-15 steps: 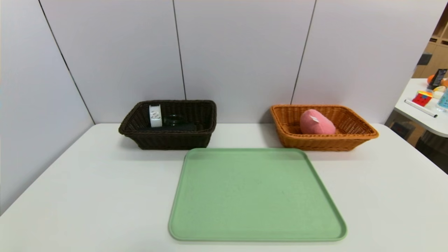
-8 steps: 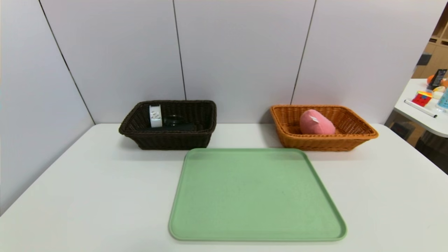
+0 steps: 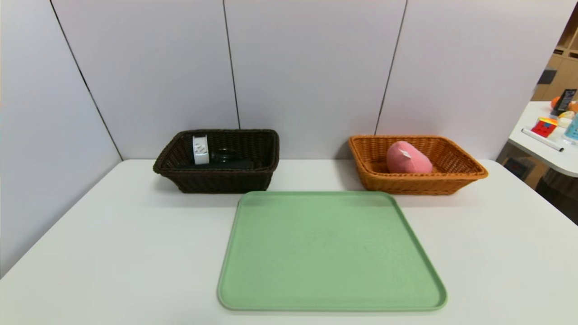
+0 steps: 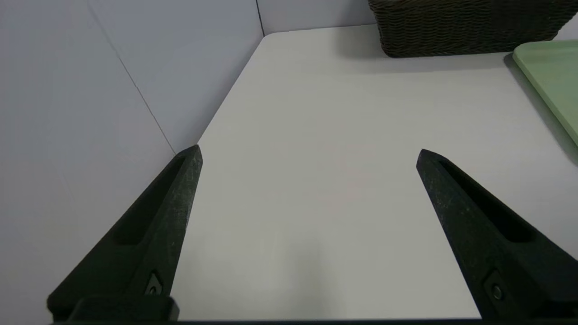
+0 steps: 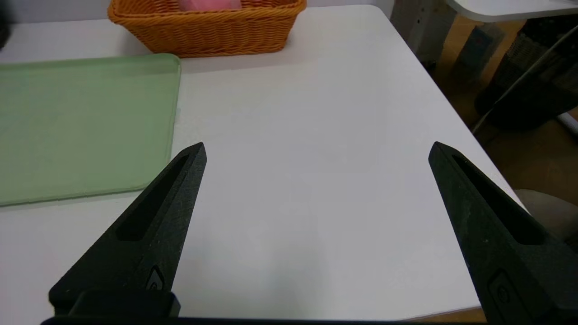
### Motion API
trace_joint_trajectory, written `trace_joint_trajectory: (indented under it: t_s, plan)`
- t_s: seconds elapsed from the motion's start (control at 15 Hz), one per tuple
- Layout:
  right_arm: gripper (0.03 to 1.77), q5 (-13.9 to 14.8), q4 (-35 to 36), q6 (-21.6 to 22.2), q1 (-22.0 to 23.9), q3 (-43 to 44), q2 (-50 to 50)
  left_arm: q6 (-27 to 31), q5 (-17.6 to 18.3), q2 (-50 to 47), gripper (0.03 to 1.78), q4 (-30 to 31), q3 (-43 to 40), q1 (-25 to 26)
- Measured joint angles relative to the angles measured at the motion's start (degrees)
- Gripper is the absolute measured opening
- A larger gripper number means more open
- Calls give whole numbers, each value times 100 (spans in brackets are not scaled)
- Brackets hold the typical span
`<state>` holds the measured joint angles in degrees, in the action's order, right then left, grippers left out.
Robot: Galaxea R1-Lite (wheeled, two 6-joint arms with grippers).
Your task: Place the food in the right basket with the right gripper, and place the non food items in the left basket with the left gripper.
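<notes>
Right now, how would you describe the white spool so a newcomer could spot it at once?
Start at the green tray in the middle of the table, then look to the dark brown basket behind its left corner. The white spool stands on edge at that basket's left end, the only white thing among dark items.

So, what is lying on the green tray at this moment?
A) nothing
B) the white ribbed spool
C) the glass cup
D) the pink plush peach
A: the green tray is bare; the pink plush peach lies in the orange-tan wicker basket, and the white ribbed spool stands in the dark brown wicker basket.
</notes>
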<state>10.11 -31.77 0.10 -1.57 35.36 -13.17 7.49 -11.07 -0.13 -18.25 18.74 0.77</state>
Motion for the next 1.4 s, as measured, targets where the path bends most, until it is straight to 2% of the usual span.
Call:
trace_joint_trajectory:
  t_s: [0.13,0.27,0.33,0.67,0.73,0.8,0.93,1.07,1.13,1.2,1.4]
  plan:
    - [170,-440,112,-139,54,-169,394,67,-1,-2,169,246,-207,-2]
    - [170,-788,446,-419,91,-505,885,119,57,-2,169,911,-516,0]
    - [170,-890,856,-535,105,-750,1030,150,168,-2,169,1307,-733,0]
    - [170,-1008,4056,-880,128,-2889,1292,232,578,-2,169,3062,-1714,0]
    - [170,-1011,4706,-933,130,-3221,1307,207,608,0,169,3117,-1794,0]
    - [170,-1011,5044,-972,128,-3372,1317,168,683,0,169,2979,-1833,0]
    - [170,-995,4745,-1013,130,-3495,1321,87,964,0,169,2459,-1863,0]
    - [170,-1087,3739,-994,130,-3529,1324,-68,1145,0,169,1919,-1871,0]
    - [170,-1206,3411,-961,130,-3529,1324,-206,1158,2,169,1852,-1874,0]
    - [170,-1236,3210,-836,130,-3532,1324,-368,1156,2,169,1847,-1874,0]
    - [170,-1153,3198,-196,128,-3534,1324,-634,1118,2,169,1822,-1874,0]
